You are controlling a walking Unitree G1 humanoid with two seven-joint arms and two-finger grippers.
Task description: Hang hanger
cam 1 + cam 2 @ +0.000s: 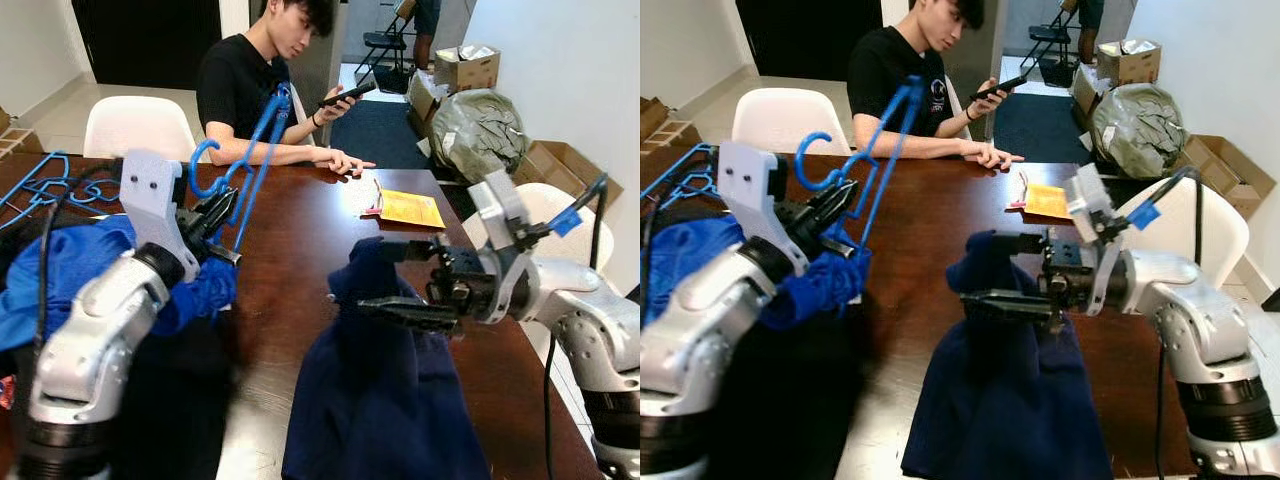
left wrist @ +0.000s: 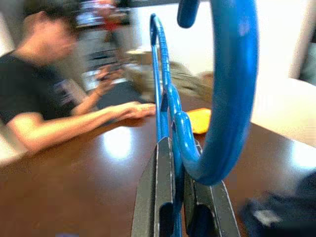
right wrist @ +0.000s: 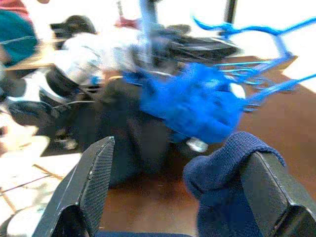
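**Hanger gripped, garment waiting**

Clearly the blue hanger (image 1: 245,165) is up off the table, pinched near the base of its hook between the closed fingers of the left gripper (image 1: 215,215), its frame rising toward the seated person (image 1: 262,75). The right gripper (image 1: 405,283) hovers wide open, one finger on either side of a raised fold of the navy garment (image 1: 385,400), holding nothing as yet.

To do this well, I judge the right gripper should close on the collar and hold it up steadily while the left feeds one hanger arm inside, avoiding twisting.

Counted: one hanger in hand, a tangle of more blue hangers (image 1: 45,185) at the far left, number unclear; one navy garment, one bright blue garment (image 1: 70,270), one yellow packet (image 1: 410,208), two white chairs.
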